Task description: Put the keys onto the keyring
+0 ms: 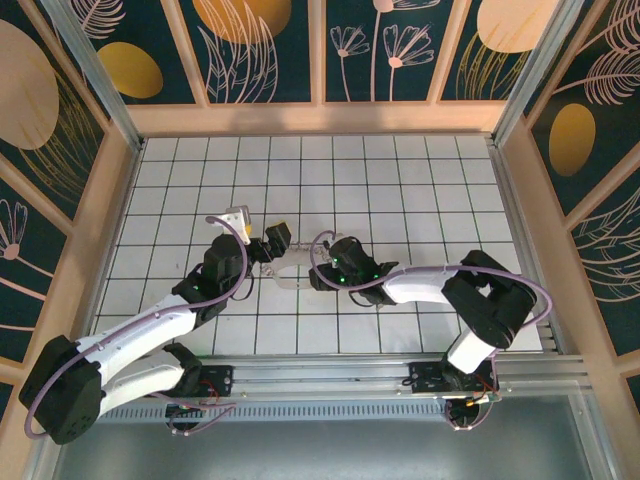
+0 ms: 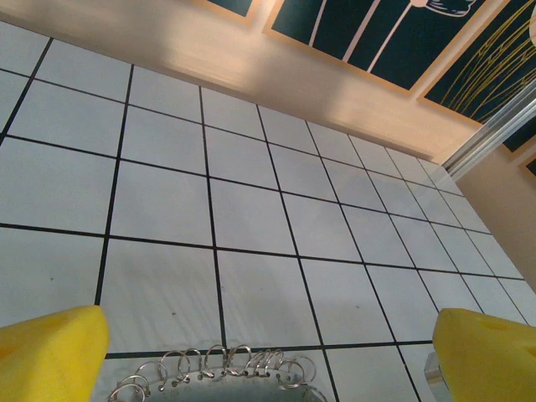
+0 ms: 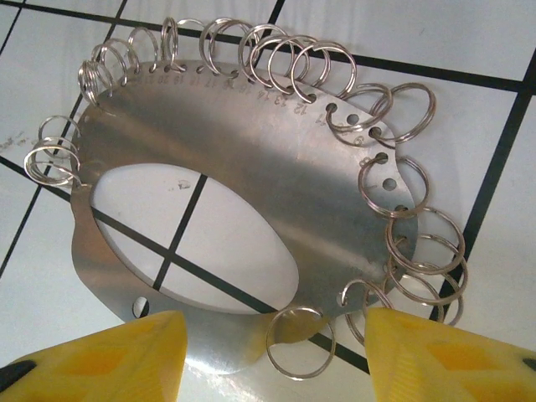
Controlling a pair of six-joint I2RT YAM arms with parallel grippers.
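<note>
The keyring (image 3: pixel 276 167) is a flat, shiny grey metal plate shaped like an egg, with a big egg-shaped hole in the middle. A row of small round holes runs along its edge. Many little rings (image 3: pixel 268 54) of thin, bright wire hang through those holes, some bunched close and some alone. Tiny numbers are stamped next to the holes. Some look like 12, 13 and 14, and the others are too small to read.

The near end of the plate lies right between the two fingers of the right gripper (image 3: pixel 272 322), and the rest of it stretches out in front. The fingers (image 3: pixel 109 360) are yellow and look soft and smooth. They stand apart, one on each side of the plate. I cannot tell if they are squeezing it.

From above, the keyring (image 1: pixel 290 272) sits between the right gripper (image 1: pixel 318 270) and the left gripper (image 1: pixel 272 240).

The left gripper (image 2: pixel 272 322) is open wide and holds nothing. The keyring (image 2: pixel 226 368) is on the tabletop, well below its yellow fingers.

The plate lies on the tabletop (image 3: pixel 402 33), which is white squares with thin black lines. Past the tabletop are dark blue-green walls (image 1: pixel 350 50) with flower drawings and pale wood frames.
</note>
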